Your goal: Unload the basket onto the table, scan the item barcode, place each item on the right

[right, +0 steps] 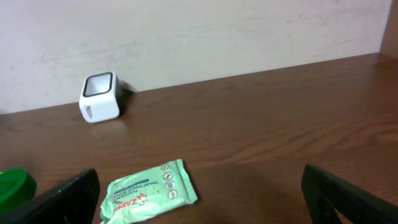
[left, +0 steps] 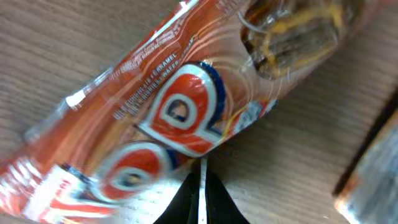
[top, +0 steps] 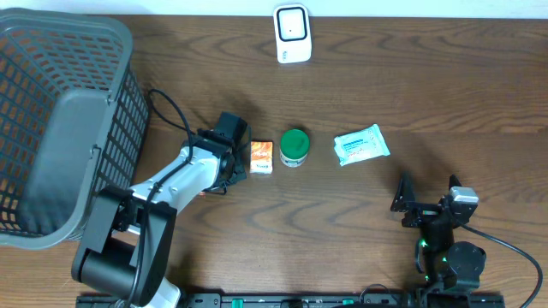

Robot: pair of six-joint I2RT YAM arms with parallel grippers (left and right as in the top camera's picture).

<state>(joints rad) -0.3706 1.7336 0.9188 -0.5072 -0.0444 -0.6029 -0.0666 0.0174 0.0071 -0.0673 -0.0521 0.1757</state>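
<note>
**Snack packet pinched, barcode scanner far off**

Orange-and-red snack packet (left: 180,118) fills the left wrist view, lying slantwise on the tabletop (top: 411,77) directly ahead of the left pincer (left: 200,196). That pincer is closed tight, and the packet's thin film edge appears to be nipped between its tips. This looks like a brief hold taken with the packet staying down on the tabletop. No barcode shows on the upturned face.

Just to that pincer's right sits a small orange box (top: 261,157), then a green-lidded jar (top: 294,147), then a wipes pack (top: 360,145). The white barcode scanner (top: 292,33) stands well beyond the pincer, at the far edge. A grey basket (top: 51,51) lies to its left.

The right pincer (right: 200,196) is spread wide and empty, well apart from the packet.
</note>
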